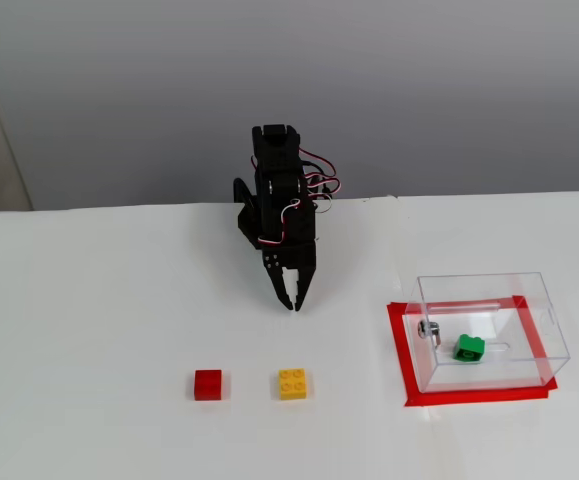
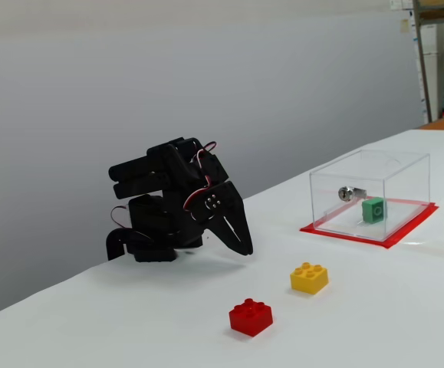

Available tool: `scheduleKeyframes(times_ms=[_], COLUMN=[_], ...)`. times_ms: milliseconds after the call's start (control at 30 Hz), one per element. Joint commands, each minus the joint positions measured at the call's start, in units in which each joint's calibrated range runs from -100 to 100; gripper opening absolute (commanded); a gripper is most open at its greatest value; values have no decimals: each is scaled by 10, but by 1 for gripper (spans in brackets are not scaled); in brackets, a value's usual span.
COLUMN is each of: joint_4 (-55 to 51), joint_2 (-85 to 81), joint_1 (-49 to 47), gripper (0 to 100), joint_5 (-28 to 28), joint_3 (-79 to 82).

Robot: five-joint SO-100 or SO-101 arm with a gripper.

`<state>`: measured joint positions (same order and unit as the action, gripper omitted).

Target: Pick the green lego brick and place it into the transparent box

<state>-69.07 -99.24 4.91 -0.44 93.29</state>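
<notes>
The green lego brick [image 1: 469,348] lies inside the transparent box [image 1: 544,310], tilted on its side; it also shows through the box wall in the other fixed view [image 2: 373,209]. The box [image 2: 406,165] stands on a red taped patch and has a small metal fitting [image 1: 429,329] inside. My black gripper [image 1: 293,297] is folded down at the arm's base, its tip near the table, shut and empty, well left of the box in both fixed views [image 2: 244,247].
A red brick [image 1: 208,384] and a yellow brick [image 1: 292,383] lie on the white table in front of the gripper; both show in the other fixed view, red [image 2: 251,316] and yellow [image 2: 310,277]. A grey wall stands behind.
</notes>
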Motion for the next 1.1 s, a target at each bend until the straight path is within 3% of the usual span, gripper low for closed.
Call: scheduleKeyframes(times_ms=[0,1067], joint_4=[6,-57], joint_2=[-6,-5], joint_1=[5,4], gripper=[1,1], joint_5=[3,3], joint_3=[5,-14])
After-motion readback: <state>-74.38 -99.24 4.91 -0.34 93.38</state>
